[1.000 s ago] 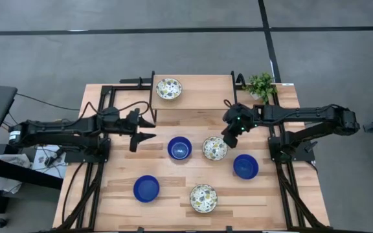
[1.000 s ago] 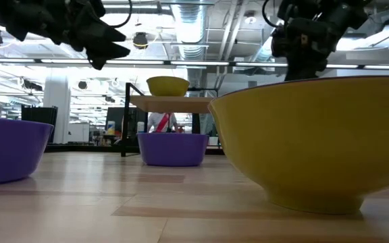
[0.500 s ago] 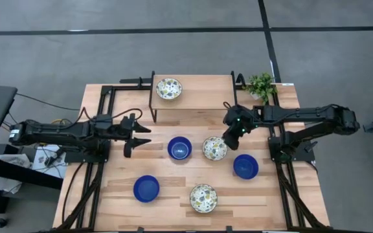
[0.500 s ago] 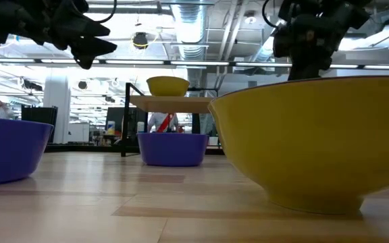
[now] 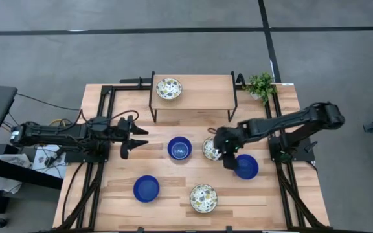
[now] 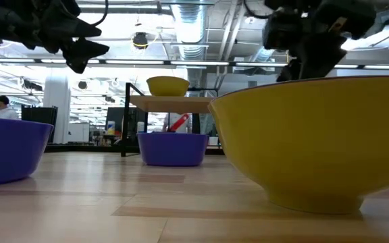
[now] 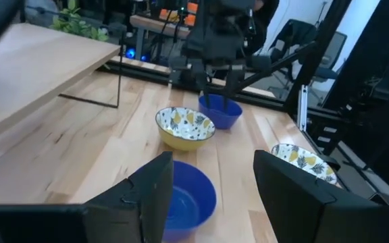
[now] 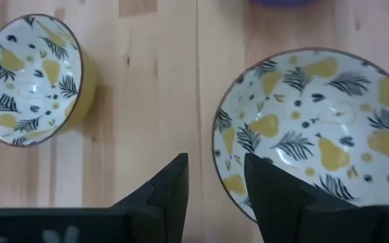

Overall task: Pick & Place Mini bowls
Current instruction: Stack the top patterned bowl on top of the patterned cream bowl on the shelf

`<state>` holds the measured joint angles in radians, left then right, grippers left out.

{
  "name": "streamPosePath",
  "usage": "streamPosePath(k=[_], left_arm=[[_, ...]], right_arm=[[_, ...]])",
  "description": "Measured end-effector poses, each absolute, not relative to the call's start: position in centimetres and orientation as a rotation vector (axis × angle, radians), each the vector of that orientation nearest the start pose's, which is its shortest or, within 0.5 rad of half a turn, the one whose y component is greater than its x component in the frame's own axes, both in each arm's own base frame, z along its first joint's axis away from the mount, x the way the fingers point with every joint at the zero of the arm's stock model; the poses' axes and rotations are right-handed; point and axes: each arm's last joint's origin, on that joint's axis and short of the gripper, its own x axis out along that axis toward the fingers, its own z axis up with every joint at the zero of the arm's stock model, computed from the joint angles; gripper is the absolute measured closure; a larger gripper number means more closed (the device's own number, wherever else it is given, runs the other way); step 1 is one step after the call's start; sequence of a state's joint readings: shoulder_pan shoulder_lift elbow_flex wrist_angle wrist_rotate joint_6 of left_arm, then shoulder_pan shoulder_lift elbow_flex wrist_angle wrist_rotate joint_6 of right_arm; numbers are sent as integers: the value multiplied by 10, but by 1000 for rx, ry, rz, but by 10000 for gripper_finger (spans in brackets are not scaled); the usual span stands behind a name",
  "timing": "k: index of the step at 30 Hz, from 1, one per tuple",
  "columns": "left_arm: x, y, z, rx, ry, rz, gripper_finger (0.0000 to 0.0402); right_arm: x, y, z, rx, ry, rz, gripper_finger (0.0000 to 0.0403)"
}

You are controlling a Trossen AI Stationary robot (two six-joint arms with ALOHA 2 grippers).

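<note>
Even bright overhead light on my table (image 5: 128, 171), shadows soft; low view backlit by ceiling lamps (image 6: 139, 40), near yellow bowl (image 6: 316, 138) huge, blurred

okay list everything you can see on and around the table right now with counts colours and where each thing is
blue mini bowls: three, cobalt blue; one mid-table, one front left, one right beside the right gripper.
patterned mini bowls: three, cream with yellow and dark print; one on the shelf, one mid-table under the right gripper, one at the front.
shelf: one, light wood on black legs, table's back.
plant: one, green, back right corner.
table: one, light wood.
left gripper: open, over the table's left side.
right gripper: open, at the middle patterned bowl's rim.
</note>
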<state>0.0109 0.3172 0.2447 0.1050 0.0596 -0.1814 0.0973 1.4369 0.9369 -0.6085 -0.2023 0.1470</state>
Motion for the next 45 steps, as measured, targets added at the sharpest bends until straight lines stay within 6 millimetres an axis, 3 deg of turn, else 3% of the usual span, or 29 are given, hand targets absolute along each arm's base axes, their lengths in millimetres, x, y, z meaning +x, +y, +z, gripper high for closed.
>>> streamPosePath(k=[7, 13, 20, 45], left_arm=[[110, -1, 232, -169, -37, -72, 198], [109, -1, 230, -169, -12, -70, 198], [109, -1, 229, -169, -4, -69, 198], [109, -1, 229, -170, -4, -69, 198]], right_arm=[[294, 41, 208, 87, 1274, 231, 268], [307, 46, 202, 80, 1294, 240, 270], [309, 49, 190, 49, 1349, 215, 267], [310, 47, 190, 27, 1340, 179, 262]])
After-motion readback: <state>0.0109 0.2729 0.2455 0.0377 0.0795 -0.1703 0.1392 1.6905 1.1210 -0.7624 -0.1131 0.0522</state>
